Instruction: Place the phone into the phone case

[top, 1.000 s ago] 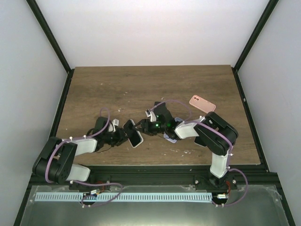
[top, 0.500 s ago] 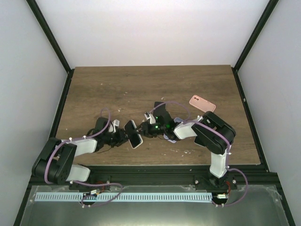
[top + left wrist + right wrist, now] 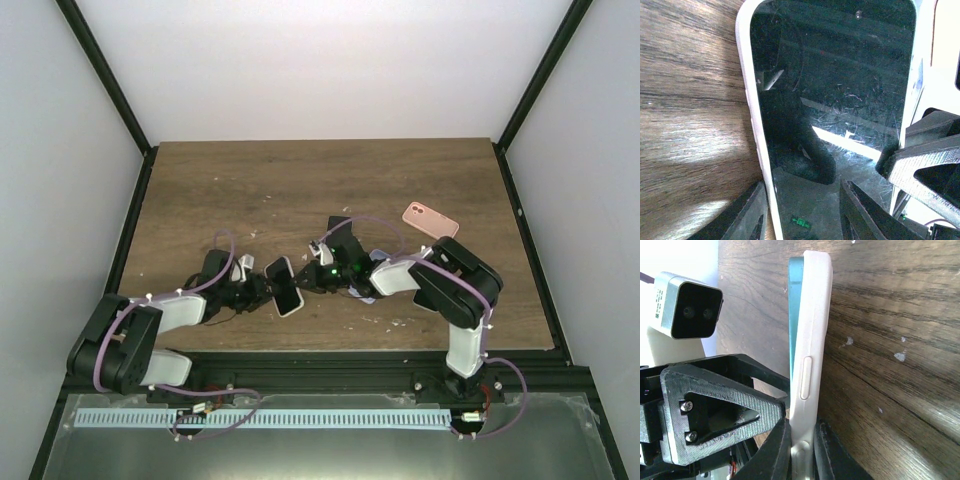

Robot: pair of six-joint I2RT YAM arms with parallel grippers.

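A phone with a black screen [image 3: 835, 75] sits in a white case [image 3: 752, 125]. In the top view it [image 3: 284, 285] is between both grippers near the table's front middle. My left gripper [image 3: 802, 200] is part open at its near end, one finger over the screen and one behind the case's edge. My right gripper [image 3: 802, 440] is shut on the white case [image 3: 812, 315], seen edge-on, with the phone's teal side [image 3: 795, 305] showing in it. In the top view, the left gripper [image 3: 262, 290] is on the phone's left and the right gripper [image 3: 305, 277] on its right.
A pink phone or case [image 3: 430, 220] lies on the table at the right, behind the right arm. A small pale bluish thing [image 3: 365, 293] lies under the right forearm. The left wrist's camera [image 3: 687, 305] shows close by in the right wrist view.
The cased phone and both grippers are in about the same place as before. The right gripper has closed on the case; the left is still part open.
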